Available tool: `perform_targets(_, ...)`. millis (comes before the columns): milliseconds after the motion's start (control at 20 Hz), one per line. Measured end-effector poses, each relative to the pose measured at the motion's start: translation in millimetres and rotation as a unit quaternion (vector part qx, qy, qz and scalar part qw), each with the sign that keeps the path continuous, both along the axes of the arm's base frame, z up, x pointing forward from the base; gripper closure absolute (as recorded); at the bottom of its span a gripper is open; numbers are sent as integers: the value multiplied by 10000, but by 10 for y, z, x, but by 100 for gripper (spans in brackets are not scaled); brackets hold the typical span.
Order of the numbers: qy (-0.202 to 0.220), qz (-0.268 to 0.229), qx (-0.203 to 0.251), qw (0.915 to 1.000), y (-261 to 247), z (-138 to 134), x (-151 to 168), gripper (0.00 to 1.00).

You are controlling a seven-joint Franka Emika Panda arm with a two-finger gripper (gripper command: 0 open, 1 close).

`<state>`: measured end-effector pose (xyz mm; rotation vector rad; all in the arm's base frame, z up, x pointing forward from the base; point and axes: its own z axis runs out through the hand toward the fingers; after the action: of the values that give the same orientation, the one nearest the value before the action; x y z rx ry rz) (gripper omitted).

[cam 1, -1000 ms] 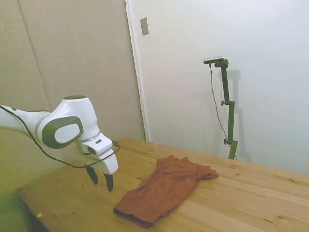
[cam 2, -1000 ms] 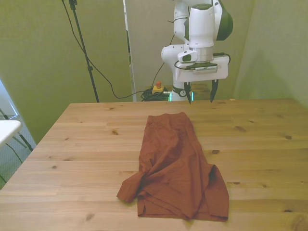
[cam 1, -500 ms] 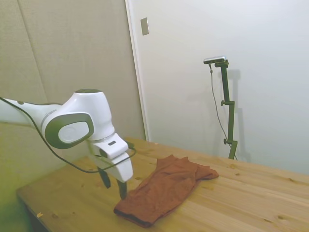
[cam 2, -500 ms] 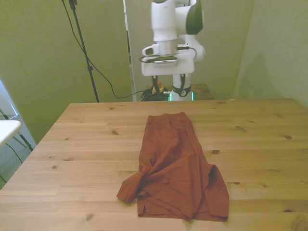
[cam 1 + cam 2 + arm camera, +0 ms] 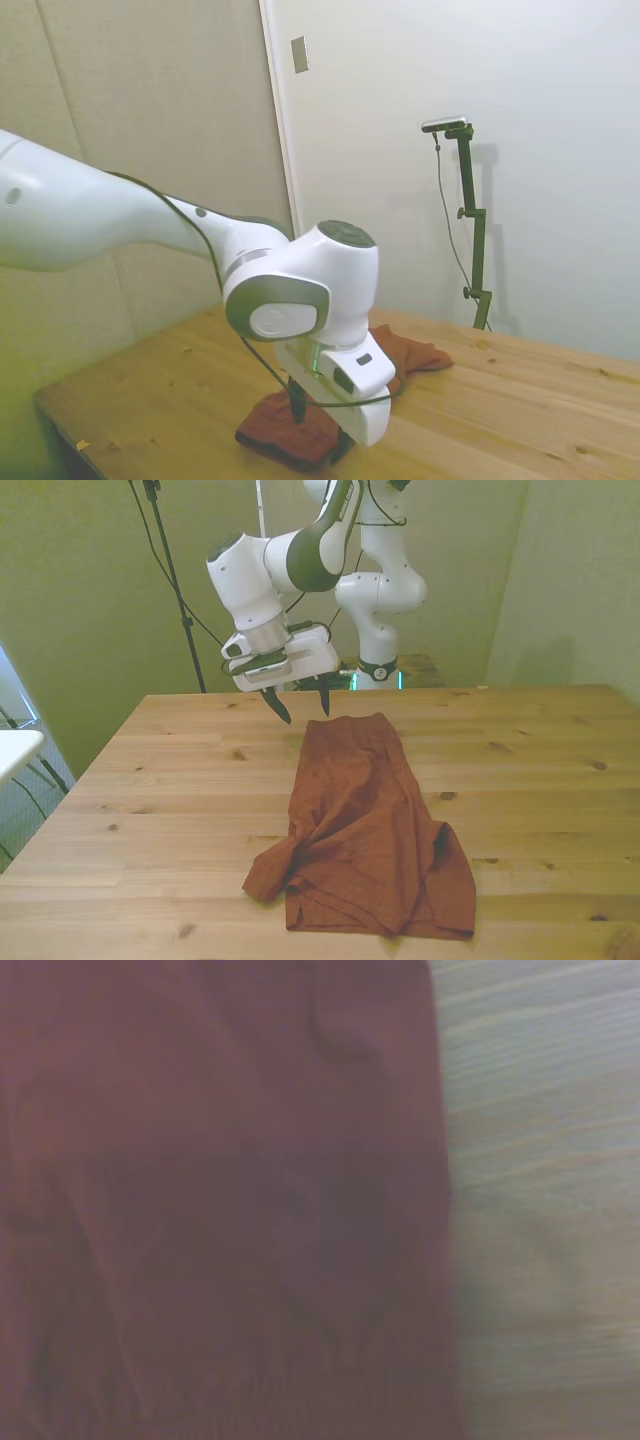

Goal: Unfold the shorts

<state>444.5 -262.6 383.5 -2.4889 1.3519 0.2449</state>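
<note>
Shorts [image 5: 365, 830] look light, limp, folded over; open, empty gripper [image 5: 298, 703] should probably pinch only the top layer's edge.

We counted one pair of rust-red shorts [image 5: 365, 825], lying folded on one wooden table [image 5: 180, 810]. One white arm [image 5: 300, 555] reached over it, carrying one gripper [image 5: 299, 702] with two dark fingers [image 5: 277, 706]. One black cable [image 5: 215, 640] hung behind the table.

A lab: padded walls [image 5: 150, 150] (cables [image 5: 200, 620] trailing), bare table [image 5: 150, 780].
</note>
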Motion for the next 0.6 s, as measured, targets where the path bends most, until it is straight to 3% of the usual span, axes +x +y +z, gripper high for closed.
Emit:
perform_targets(100,98,166,325,9993,-20,-76,23,0)
perform_targets(350,209,371,567,9975,-46,-221,43,0)
perform_targets(400,221,396,581,9973,-45,-247,49,100)
perform_targets(600,158,526,684,9961,-20,-299,69,100)
